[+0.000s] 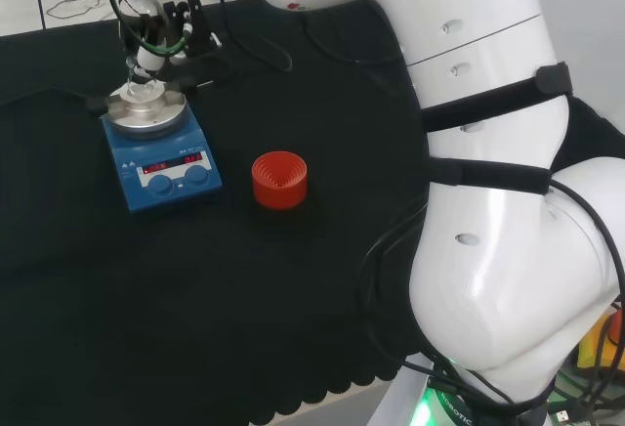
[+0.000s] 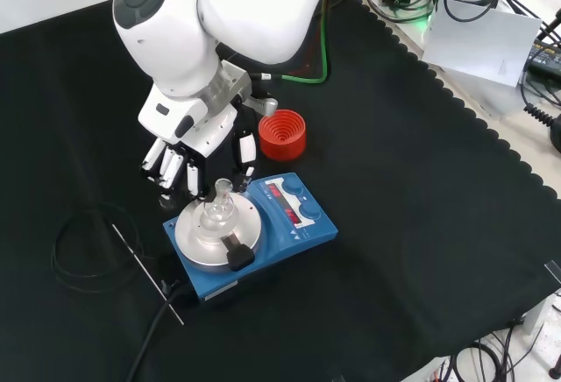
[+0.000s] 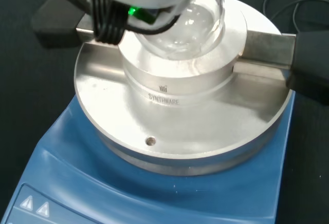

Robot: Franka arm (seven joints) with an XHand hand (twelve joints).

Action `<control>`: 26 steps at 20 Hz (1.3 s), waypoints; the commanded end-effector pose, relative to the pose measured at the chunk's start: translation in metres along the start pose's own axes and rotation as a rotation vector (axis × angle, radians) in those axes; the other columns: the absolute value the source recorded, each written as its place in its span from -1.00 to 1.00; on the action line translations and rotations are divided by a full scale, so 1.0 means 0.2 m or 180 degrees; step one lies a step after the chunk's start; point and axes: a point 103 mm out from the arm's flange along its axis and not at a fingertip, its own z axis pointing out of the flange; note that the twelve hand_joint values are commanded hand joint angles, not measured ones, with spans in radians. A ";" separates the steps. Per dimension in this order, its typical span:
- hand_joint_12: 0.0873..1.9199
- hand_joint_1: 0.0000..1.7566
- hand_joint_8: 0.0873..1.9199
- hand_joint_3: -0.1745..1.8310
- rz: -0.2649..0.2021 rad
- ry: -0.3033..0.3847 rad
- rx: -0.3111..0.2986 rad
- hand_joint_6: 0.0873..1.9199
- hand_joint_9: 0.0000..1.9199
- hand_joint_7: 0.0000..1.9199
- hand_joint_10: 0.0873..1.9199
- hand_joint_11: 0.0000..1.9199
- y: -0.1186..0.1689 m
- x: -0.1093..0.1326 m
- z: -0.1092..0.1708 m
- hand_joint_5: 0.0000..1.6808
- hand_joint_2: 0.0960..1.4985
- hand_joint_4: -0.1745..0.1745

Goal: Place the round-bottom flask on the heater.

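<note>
The clear round-bottom flask [image 2: 217,211] is seated upright in the metal block on top of the blue heater [image 2: 289,224], its neck pointing up. The hand [image 2: 188,159] is seen just behind and above the flask in the front view, with fingers closed around the flask's neck. A red ribbed stand [image 2: 282,134] is placed apart on the black surface [image 2: 421,224].

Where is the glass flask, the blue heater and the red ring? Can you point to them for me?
round-bottom flask [image 2: 219,210]: front view, on its clear bulb above the metal block.
heater [image 2: 302,224]: front view, on its blue casing beside the buttons.
red ribbed ring [image 1: 279,180]: head view, on its side wall.
</note>
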 end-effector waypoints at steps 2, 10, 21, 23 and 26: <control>0.44 0.27 -0.34 -0.05 -0.0003 0.0004 -0.0022 -0.07 -0.37 -0.63 -0.41 -0.81 0.03 0.01 0.01 0.37 -0.20 0.57; 0.44 0.25 -0.34 -0.12 0.0039 0.0047 -0.0060 -0.04 -0.38 -0.64 -0.42 -0.80 0.05 0.01 0.01 0.33 -0.13 0.69; 0.49 0.05 -0.34 -0.19 0.0069 0.0108 0.0022 -0.39 -0.62 -0.88 -0.31 -0.98 0.01 -0.04 0.00 -0.48 -0.24 -0.28; 0.49 0.04 -0.34 -0.20 0.0074 0.0108 0.0007 -0.52 -0.64 -0.90 -0.30 -0.99 -0.01 -0.04 -0.01 -0.54 -0.26 -0.26; 0.49 0.02 -0.34 -0.21 0.0086 0.0105 -0.0073 -0.63 -0.66 -0.92 -0.29 -1.00 -0.06 -0.05 -0.02 -0.55 -0.28 -0.24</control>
